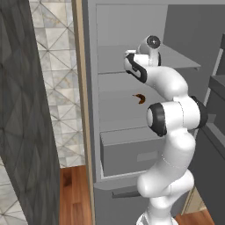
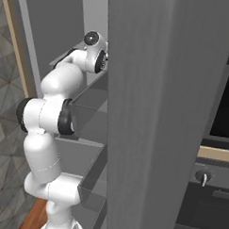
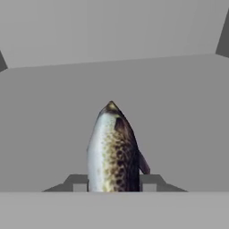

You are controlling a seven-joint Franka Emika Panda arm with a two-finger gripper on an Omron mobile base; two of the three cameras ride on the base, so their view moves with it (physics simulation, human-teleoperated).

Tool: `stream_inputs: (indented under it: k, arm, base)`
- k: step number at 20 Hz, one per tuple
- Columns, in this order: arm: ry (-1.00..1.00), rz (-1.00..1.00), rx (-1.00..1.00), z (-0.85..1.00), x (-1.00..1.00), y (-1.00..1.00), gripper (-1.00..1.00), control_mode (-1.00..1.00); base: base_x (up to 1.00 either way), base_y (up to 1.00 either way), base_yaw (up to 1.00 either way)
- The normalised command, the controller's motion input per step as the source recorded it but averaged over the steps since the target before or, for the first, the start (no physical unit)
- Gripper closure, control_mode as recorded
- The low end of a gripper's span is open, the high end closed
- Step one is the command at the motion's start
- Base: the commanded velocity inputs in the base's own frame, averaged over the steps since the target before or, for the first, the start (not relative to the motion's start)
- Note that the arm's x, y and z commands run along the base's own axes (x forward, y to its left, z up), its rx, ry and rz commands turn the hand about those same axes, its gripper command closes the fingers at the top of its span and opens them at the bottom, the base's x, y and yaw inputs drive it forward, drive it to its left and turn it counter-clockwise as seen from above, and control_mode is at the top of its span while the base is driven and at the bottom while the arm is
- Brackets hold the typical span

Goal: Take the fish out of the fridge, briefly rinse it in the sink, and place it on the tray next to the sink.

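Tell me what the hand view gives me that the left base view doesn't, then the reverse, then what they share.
Hand view: a speckled grey-and-brown fish, with the gripper closed against its two sides.
Left base view: the white arm reaching into the tall grey fridge, a small curved orange-brown item on a middle shelf, a grey drawer below it, a tiled wall and a wooden floor.
Both: the fridge's plain grey interior.

Fish (image 3: pixel 112 152) tail hidden between tool (image 3: pixel 114 183) fingertips
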Motion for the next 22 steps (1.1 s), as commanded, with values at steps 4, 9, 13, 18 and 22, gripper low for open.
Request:
stream_inputs:
  k: [4, 9, 13, 18, 22]
  arm:
    - [-0.04, 0.00, 0.00, 0.00, -0.43, 0.00, 1.00, -1.00]
    - [-0.36, 0.00, 0.00, 0.32, -0.99, 0.00, 1.00, -1.00]
    - [-0.38, 0.01, 0.01, 0.92, -1.00, -0.12, 1.00, -1.00]
    - [-0.11, 0.05, 0.00, 0.85, -1.00, -0.19, 1.00, -1.00]
    - [0.06, 0.00, -0.01, 0.46, -1.00, -0.21, 1.00, -1.00]
  base:
    - [0.00, 0.00, 0.00]
    - [0.00, 0.00, 0.00]
    - [0.00, 0.00, 0.00]
    - [0.00, 0.00, 0.00]
    - [0.00, 0.00, 0.00]
